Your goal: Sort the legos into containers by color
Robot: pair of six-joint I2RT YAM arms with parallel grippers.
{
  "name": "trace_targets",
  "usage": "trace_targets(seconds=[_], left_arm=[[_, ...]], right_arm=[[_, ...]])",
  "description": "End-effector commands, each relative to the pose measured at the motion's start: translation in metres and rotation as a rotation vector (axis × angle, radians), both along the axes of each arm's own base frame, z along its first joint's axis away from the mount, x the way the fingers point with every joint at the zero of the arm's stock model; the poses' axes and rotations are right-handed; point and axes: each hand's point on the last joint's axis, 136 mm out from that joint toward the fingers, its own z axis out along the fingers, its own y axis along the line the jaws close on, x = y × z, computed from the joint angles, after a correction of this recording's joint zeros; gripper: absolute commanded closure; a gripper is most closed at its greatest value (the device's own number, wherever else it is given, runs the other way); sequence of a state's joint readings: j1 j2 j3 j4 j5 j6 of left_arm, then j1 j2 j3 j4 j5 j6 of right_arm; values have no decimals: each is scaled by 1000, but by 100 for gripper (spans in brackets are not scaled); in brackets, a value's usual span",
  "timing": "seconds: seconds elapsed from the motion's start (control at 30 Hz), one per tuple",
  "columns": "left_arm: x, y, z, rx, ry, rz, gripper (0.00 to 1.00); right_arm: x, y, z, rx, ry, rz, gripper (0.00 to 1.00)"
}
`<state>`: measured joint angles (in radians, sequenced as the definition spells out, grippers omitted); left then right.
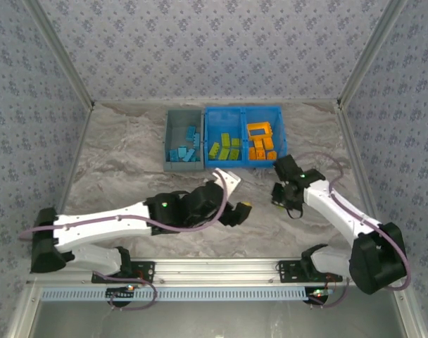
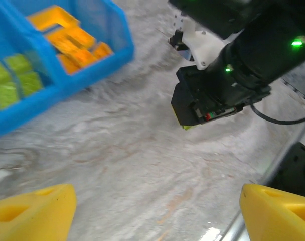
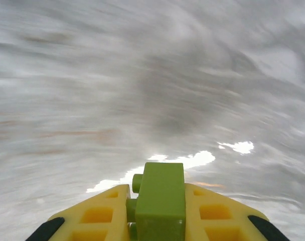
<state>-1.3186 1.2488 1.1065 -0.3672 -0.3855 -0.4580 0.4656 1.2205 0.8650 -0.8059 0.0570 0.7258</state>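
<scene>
Grey-blue bin (image 1: 173, 164) holds blue bricks (image 1: 186, 146); bright blue bin (image 1: 243, 110), lime bricks (image 1: 225, 146) left, orange bricks (image 1: 260, 143) right. Left gripper (image 2: 157, 211) spread; right gripper (image 3: 160, 223) pinches a lime brick (image 3: 161, 193).

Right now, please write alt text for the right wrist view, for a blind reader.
A lime green lego is held between the yellow fingers of the right pincer, at the bottom edge. Behind it, the grey marbled table looks blurred.
</scene>
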Motion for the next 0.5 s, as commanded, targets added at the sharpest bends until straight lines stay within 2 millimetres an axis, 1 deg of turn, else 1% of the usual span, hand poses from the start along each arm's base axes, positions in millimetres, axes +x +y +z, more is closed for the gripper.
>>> trace_targets(seconds=[0.0,0.07,0.1,0.17,0.2,0.27,0.33,0.4,0.47], left_arm=[[33,55,26,80,-86,205,14],[44,77,37,96,-104,259,14],[49,85,41,95,-108,275,14],[59,101,54,81,-118,313,13],[65,109,59,78,-121,337,13],[77,123,66,66,-104,370,12],[90,132,72,48,-89,396,12],[101,137,78,32,-77,412,12],[110,137,81,29,-67,409,12]], right_arm=[[39,52,60,59,-190,73,77],[66,90,85,85,-246,130,77],[78,104,94,104,-264,149,77],[107,131,99,110,-281,182,78],[120,139,102,113,-296,186,78],[151,156,97,121,-297,192,78],[178,168,91,126,-293,197,78],[203,178,80,120,-284,208,78],[226,184,64,117,-267,196,78]])
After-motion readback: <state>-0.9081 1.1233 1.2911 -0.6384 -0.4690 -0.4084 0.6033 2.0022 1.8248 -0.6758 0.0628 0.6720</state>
